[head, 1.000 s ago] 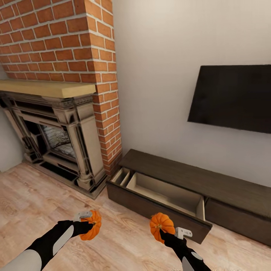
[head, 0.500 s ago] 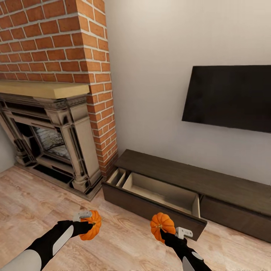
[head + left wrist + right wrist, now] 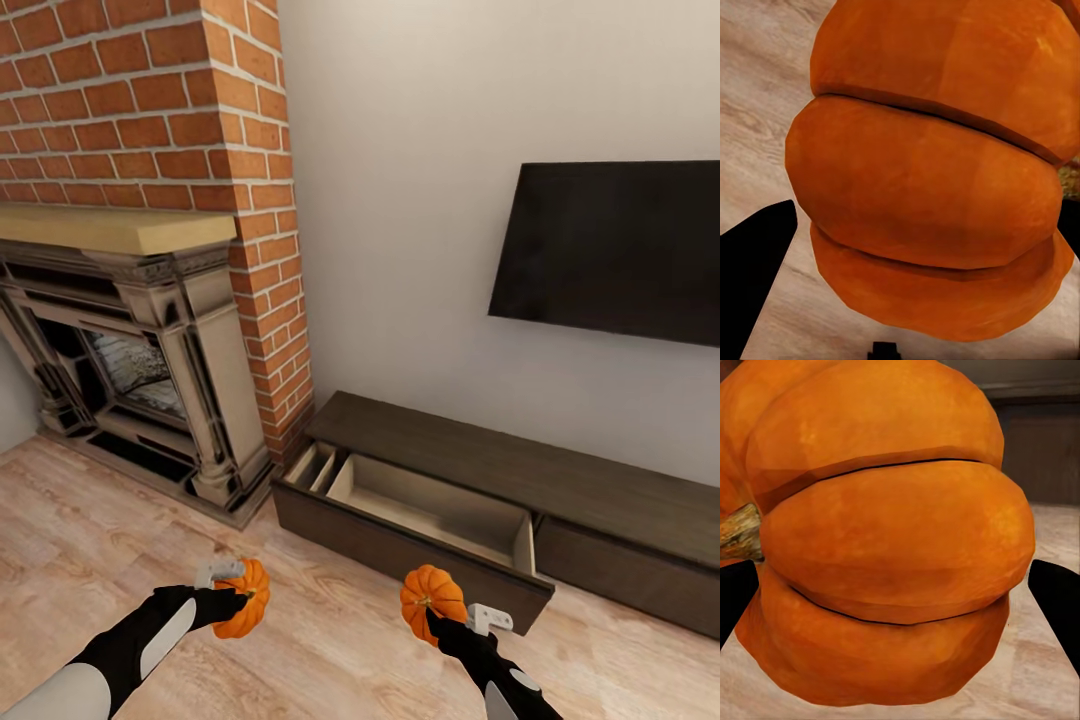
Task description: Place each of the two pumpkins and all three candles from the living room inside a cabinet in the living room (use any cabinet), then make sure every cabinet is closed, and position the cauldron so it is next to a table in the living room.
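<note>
Each of my hands carries an orange ribbed pumpkin over the wooden floor. My left gripper (image 3: 236, 592) is shut on one pumpkin (image 3: 245, 598), whose orange ribs (image 3: 930, 172) loom close in the left wrist view. My right gripper (image 3: 440, 612) is shut on the other pumpkin (image 3: 431, 597), seen close with its stem in the right wrist view (image 3: 885, 547). Ahead stands the long low dark brown cabinet (image 3: 560, 480) against the wall. Its left drawer (image 3: 430, 515) is pulled out, showing pale beige insides with nothing in them. The candles, cauldron and table are out of view.
A brick chimney with an ornate fireplace (image 3: 140, 360) and a pale mantel stands at the left. A dark flat screen (image 3: 620, 250) hangs on the wall above the cabinet. Wooden floor (image 3: 330, 640) lies between me and the open drawer.
The whole view has shifted a little: the cabinet and fireplace now sit slightly further left and higher, so the camera has moved. Both grippers hold their pumpkins as before.
</note>
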Motion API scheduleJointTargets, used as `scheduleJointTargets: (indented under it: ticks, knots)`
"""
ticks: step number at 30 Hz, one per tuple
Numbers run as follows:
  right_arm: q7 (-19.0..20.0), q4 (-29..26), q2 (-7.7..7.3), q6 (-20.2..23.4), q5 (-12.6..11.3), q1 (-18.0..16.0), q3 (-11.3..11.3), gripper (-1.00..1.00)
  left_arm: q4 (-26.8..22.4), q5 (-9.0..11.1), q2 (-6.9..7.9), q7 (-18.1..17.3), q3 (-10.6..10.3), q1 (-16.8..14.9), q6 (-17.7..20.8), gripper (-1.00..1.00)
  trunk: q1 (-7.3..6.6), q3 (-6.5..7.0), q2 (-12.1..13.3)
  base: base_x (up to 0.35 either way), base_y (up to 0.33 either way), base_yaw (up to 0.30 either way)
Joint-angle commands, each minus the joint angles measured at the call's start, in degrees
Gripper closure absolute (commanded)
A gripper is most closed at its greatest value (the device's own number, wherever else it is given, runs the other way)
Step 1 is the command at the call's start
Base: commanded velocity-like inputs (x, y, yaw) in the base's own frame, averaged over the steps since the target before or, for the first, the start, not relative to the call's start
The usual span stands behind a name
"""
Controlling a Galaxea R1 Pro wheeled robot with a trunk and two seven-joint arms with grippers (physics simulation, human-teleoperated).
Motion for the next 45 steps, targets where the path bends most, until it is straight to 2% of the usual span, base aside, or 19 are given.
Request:
scheduleJointTargets:
  ticks: [1,7,17,45]
  knots:
    - [0.09,0.05,-0.03,-0.26,-0.62,-0.05,0.26,1.0,-0.14,0.47,0.08,0.63,-0.44,-0.05,0.14,1.0,0.02,-0.16,-0.05,0.221,0.115,0.0]
    - [0.11,0.05,-0.03,-0.31,-0.68,-0.05,0.24,1.0,-0.14,0.47,0.06,0.66,-0.44,-0.05,0.14,1.0,0.02,-0.71,-0.05,0.278,0.145,-0.023]
    - [0.14,0.05,-0.01,-0.35,-0.71,-0.05,0.22,1.0,-0.14,0.47,0.18,0.61,-0.44,-0.05,0.14,1.0,0.02,-0.81,-0.05,0.278,0.158,-0.08]
    - [0.23,0.05,-0.03,-0.34,-0.71,-0.05,0.2,1.0,-0.14,0.47,0.24,0.58,-0.44,-0.05,0.14,1.0,0.02,-0.81,-0.05,0.009,0.006,-0.275]
